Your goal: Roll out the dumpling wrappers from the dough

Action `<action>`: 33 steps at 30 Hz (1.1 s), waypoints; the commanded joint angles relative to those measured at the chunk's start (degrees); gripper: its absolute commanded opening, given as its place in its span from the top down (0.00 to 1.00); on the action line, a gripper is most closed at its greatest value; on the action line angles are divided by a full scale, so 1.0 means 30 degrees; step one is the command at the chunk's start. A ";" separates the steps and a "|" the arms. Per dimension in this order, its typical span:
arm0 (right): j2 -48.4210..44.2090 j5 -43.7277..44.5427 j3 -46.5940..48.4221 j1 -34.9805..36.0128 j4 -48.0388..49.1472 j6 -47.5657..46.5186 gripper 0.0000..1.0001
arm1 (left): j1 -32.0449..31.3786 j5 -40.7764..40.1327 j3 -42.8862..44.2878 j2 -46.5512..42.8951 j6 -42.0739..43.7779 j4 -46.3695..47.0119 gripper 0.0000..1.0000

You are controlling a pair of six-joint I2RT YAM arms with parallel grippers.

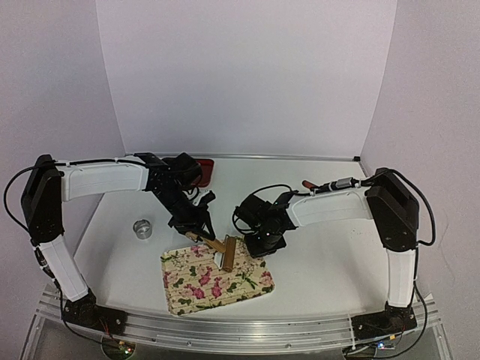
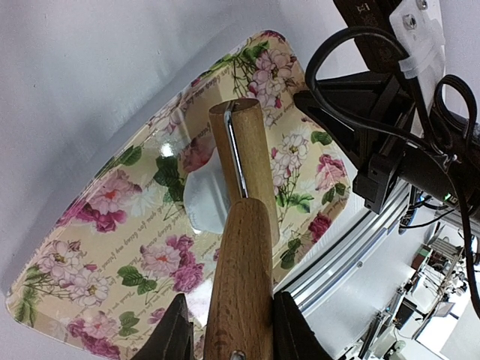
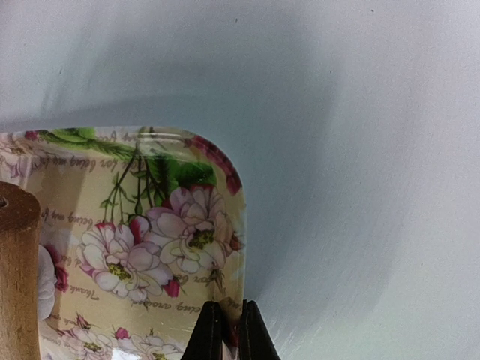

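**Pin on the dough, tray held at its rim**

Top view: the left gripper (image 1: pixel 196 234) clamps the handle of the rolling pin (image 1: pixel 228 253). Its roller lies roughly near-to-far on the far part of the tray (image 1: pixel 251 285), and the right gripper (image 1: pixel 259 247) is just to its right.
Left wrist: the dough (image 2: pixel 201 204), a small white patch, lies ahead of the jaws, tucked against the roller's left side.
Right wrist: the jaws are pressed almost together, seemingly nipping the tray's right rim.
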 commanded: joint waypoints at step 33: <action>0.0425 0.1689 0.0657 0.0155 -0.1111 -0.0728 1.00 | 0.0645 -0.2514 -0.2537 -0.0911 0.0370 -0.2080 1.00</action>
